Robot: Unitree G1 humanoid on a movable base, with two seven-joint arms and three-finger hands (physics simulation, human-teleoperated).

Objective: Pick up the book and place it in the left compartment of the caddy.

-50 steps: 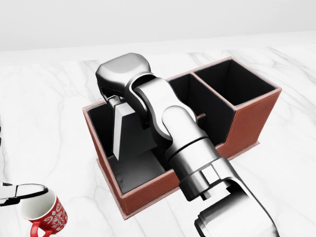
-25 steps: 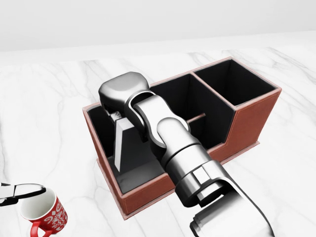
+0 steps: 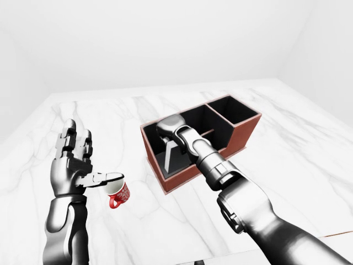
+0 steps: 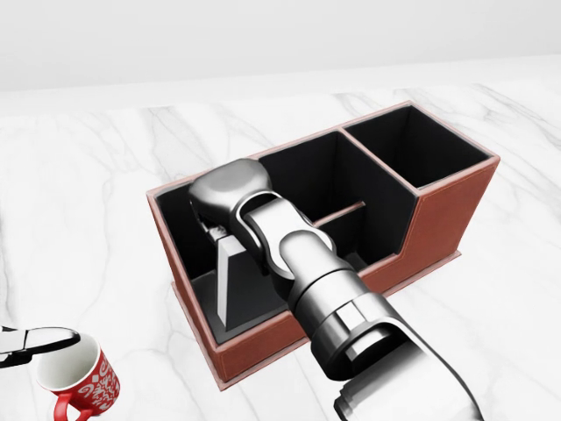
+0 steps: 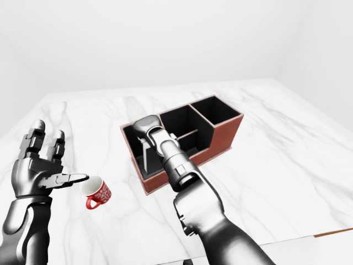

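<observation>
The red-brown caddy (image 4: 443, 215) with black compartments lies on the white marble table. My right hand (image 4: 224, 233) reaches down into its left compartment (image 4: 186, 221) and is shut on the top of the grey book (image 4: 242, 288). The book stands upright in that compartment with its lower edge at the floor. The palm hides the fingers' grip on the book's top. My left hand (image 3: 74, 161) is open and raised at the left of the left-eye view, apart from the caddy.
A red and white mug (image 3: 117, 192) stands on the table just right of my left hand's thumb, at the caddy's lower left. The caddy's two right compartments (image 4: 412, 145) hold nothing. A low divider (image 4: 337, 213) crosses the middle one.
My right hand has come down into the left compartment with the book. The book has gone from tilted to upright and lower. The left hand and mug have not moved.
</observation>
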